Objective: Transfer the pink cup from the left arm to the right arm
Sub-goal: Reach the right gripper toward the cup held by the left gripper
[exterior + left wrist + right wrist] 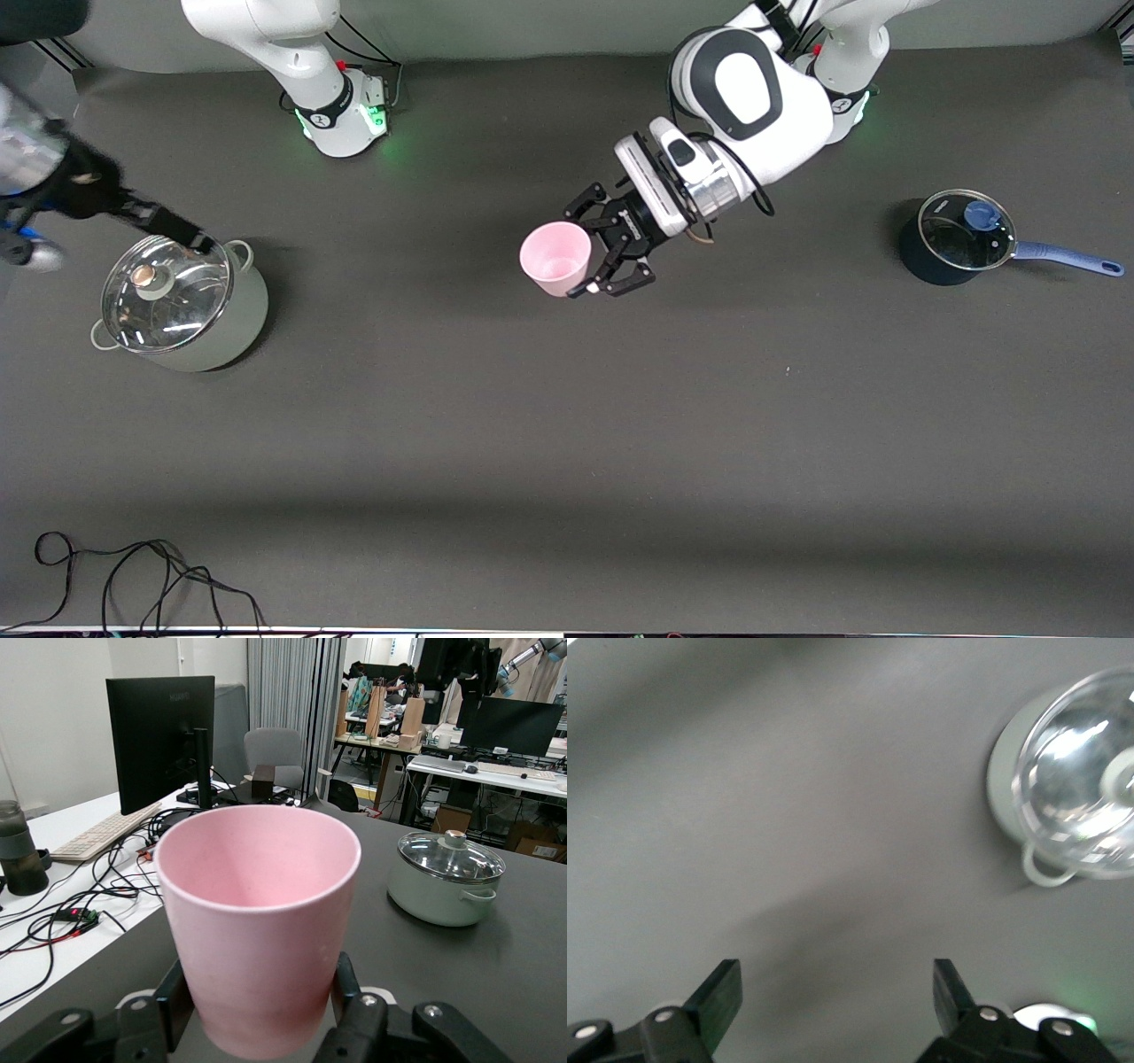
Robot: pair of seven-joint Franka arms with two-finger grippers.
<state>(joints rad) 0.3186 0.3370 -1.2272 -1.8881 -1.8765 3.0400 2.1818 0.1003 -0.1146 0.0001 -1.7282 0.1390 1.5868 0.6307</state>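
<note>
The pink cup (555,258) is held upright in the air over the middle of the table, its mouth open upward. My left gripper (576,252) is shut on the pink cup, one black claw finger on each side of its lower wall. In the left wrist view the cup (257,904) fills the middle, with the left gripper (261,1001) clamped round its base. My right gripper (190,237) hangs over the lidded pot at the right arm's end of the table, well apart from the cup. The right wrist view shows the right gripper (837,992) open and empty above bare table.
A pale green pot with a glass lid (177,301) stands toward the right arm's end; it also shows in the right wrist view (1072,788) and the left wrist view (446,879). A dark saucepan with a blue handle (961,237) stands toward the left arm's end. Black cables (142,580) lie by the front edge.
</note>
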